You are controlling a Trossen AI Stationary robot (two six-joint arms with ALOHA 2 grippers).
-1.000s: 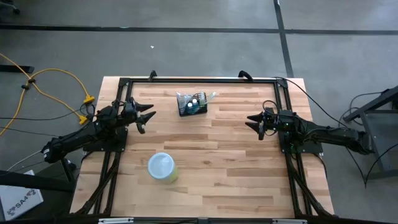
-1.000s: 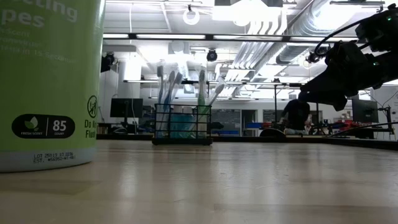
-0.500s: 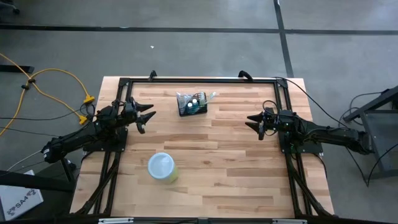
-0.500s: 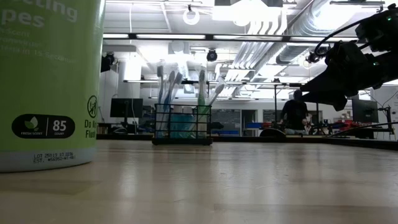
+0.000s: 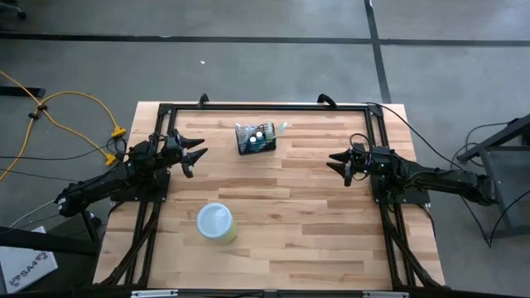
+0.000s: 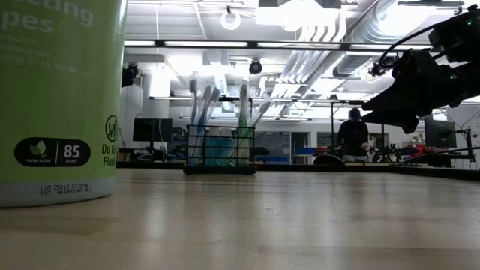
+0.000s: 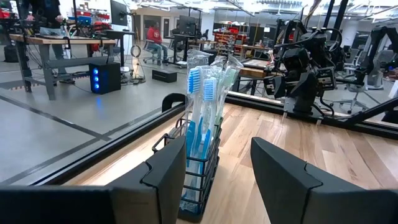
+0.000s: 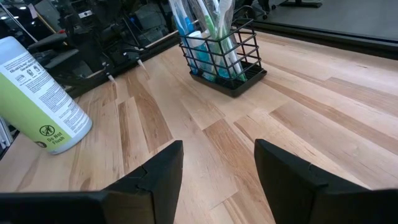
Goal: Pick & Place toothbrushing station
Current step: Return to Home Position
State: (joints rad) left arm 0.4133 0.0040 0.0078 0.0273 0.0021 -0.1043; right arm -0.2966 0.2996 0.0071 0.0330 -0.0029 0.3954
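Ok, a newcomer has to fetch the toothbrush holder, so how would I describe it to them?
On the wooden table, look near the middle of the long edge opposite the green canister. The holder is a small black wire box with toothbrushes standing in it. Unlike the round, solid canister, it is square-cornered and see-through.
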